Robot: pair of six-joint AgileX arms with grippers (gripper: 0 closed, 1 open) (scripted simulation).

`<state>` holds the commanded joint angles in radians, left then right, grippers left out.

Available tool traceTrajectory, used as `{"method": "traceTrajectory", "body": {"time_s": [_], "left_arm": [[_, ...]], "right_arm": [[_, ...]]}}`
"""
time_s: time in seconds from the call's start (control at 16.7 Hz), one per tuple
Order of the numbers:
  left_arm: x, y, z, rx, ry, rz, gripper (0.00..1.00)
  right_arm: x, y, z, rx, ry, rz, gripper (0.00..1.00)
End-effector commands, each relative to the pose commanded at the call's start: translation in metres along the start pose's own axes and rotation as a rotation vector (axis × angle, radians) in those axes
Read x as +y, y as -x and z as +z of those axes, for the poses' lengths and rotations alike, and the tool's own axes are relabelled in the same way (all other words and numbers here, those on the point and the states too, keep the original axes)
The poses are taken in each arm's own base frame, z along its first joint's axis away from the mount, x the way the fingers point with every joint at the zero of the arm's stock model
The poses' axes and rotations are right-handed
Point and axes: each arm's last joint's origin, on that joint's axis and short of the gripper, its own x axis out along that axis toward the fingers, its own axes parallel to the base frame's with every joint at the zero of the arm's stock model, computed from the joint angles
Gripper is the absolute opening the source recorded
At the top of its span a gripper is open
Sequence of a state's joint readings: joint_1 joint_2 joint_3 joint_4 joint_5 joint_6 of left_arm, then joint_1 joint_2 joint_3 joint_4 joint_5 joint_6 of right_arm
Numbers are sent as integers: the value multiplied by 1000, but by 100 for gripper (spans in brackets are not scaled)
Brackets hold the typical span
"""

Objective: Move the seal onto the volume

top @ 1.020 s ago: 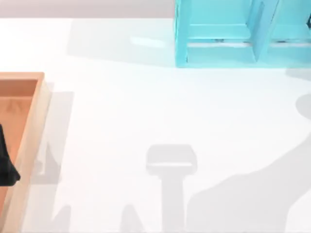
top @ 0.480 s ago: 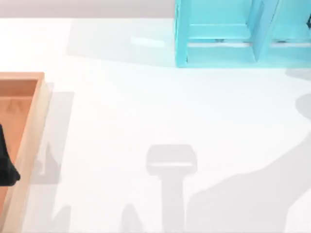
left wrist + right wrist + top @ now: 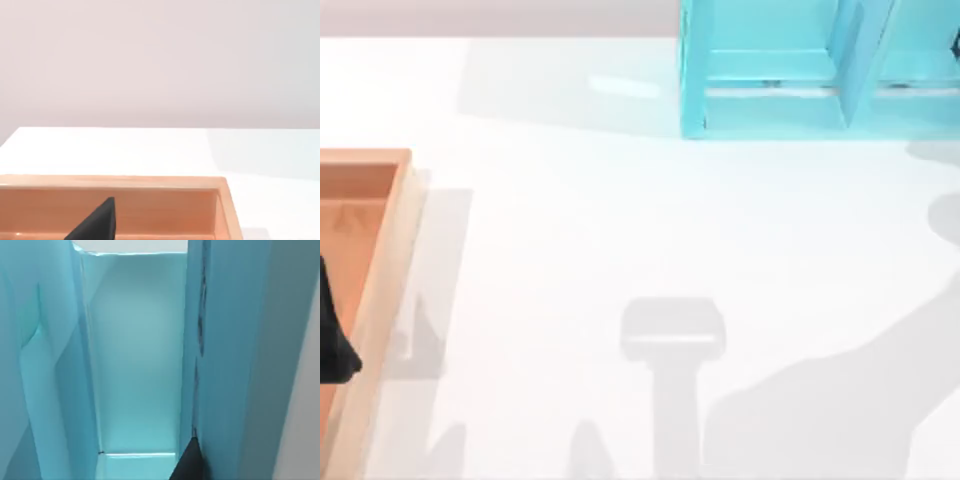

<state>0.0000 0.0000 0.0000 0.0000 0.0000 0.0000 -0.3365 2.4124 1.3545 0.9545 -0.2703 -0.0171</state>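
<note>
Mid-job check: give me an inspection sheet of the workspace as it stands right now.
Surface: white table, bare in the middle, shadows across it.
Job's things: nothing seen.
Clutter: wooden tray at the table's left edge; light-cyan shelf unit at the far right.
Grippers: left tool over the wooden tray; right tool close against the shelf unit's compartments.
Cables: nothing seen.
Surroundings: plain pale wall behind the table.
</note>
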Motion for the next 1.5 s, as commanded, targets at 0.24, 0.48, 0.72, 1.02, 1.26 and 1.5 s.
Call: {"method": "traceTrajectory", "body": {"time_s": [0.24,0.48,0.72,1.02,1.26,1.5], "left_arm": [[0,0,0,0,0,0,100],[0,0,0,0,0,0,100],[0,0,0,0,0,0,100],[0,0,0,0,0,0,100],[0,0,0,0,0,0,100],[0,0,0,0,0,0,100]], "right_arm": [[-5,6,10,3,-5,-4,0],[-14,38,56,19,-17,7,0],[-18,105,131,-12,-4,10,0],[-11,191,177,-20,8,-1,0],[-8,219,179,-2,-1,-5,0],[-7,218,178,4,-5,-1,0]]}}
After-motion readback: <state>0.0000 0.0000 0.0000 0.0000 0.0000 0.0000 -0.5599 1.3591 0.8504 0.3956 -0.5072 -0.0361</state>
